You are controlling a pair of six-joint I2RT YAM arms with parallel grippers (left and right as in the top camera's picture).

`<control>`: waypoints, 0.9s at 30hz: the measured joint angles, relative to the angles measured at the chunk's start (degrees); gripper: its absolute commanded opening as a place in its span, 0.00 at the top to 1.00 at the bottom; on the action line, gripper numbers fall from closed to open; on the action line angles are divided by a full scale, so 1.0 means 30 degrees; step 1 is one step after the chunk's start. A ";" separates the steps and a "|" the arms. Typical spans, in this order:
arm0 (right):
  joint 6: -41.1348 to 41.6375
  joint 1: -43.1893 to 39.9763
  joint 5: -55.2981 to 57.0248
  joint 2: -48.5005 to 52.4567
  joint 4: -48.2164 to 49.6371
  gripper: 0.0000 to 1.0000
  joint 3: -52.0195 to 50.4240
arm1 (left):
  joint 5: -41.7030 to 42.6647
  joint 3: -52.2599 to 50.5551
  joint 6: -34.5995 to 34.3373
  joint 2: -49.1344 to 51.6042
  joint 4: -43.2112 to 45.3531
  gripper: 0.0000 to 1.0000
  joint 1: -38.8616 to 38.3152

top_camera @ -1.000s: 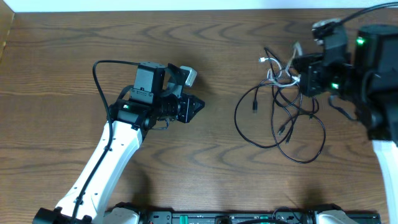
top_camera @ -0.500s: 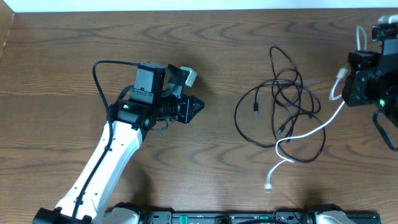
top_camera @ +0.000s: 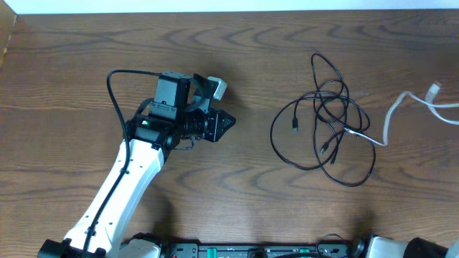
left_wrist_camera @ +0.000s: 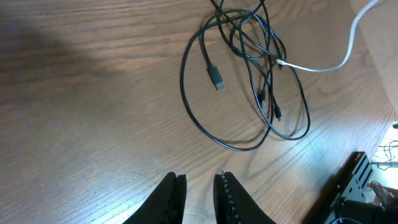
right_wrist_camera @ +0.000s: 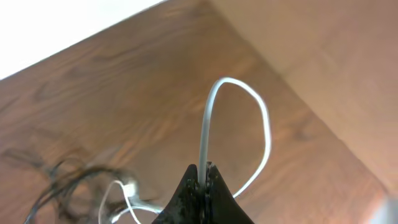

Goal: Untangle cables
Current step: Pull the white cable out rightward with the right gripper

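The black cables (top_camera: 326, 129) lie as tangled loops right of the table's middle, and they show in the left wrist view (left_wrist_camera: 249, 68) too. One white cable (top_camera: 391, 118) runs from that tangle toward the right edge, its plug (top_camera: 434, 90) near the edge. My right gripper (right_wrist_camera: 203, 167) is shut on the white cable (right_wrist_camera: 207, 121), which loops above the fingers. It is outside the overhead view. My left gripper (top_camera: 228, 122) hovers left of the tangle. Its fingers (left_wrist_camera: 174, 193) stand slightly apart with nothing between them.
A thick black arm cable (top_camera: 118, 75) arcs behind the left arm. A pale wall or panel (right_wrist_camera: 323, 56) borders the table at the right. The wooden table (top_camera: 251, 179) stretches between the left gripper and the tangle.
The right arm has left the overhead view to the right, dragging the white cable across the tangle. The white plug end went from the table's front to the black tangle. The left arm stayed still.
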 measured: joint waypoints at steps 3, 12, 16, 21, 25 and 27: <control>0.0707 -0.1639 0.0189 0.0000 -0.0750 0.99 0.0444 | 0.0000 0.0000 0.0000 0.0000 -0.0233 0.79 -0.0007; 0.2295 -0.3432 0.2178 -0.0066 -0.1399 0.99 0.3825 | 0.0015 0.0000 0.0007 0.0000 -0.0925 0.79 -0.0007; 0.2761 -0.4481 0.2310 -0.0015 -0.1217 0.99 0.4546 | 0.0109 0.0000 0.0000 0.0000 -0.0903 0.79 -0.0007; 0.3563 -0.5690 0.1144 0.2834 -0.2186 0.99 0.4962 | 0.0160 0.0000 0.0007 0.0000 -0.0634 0.79 -0.0007; 0.4350 -0.6288 0.0430 0.6907 -0.2965 0.99 0.4743 | 0.0168 0.0000 0.0000 0.0000 -0.0306 0.79 -0.0007; 0.4656 -0.6681 0.0117 0.8874 -0.2980 0.99 0.4612 | 0.0168 0.0000 0.0007 0.0000 -0.0211 0.79 -0.0007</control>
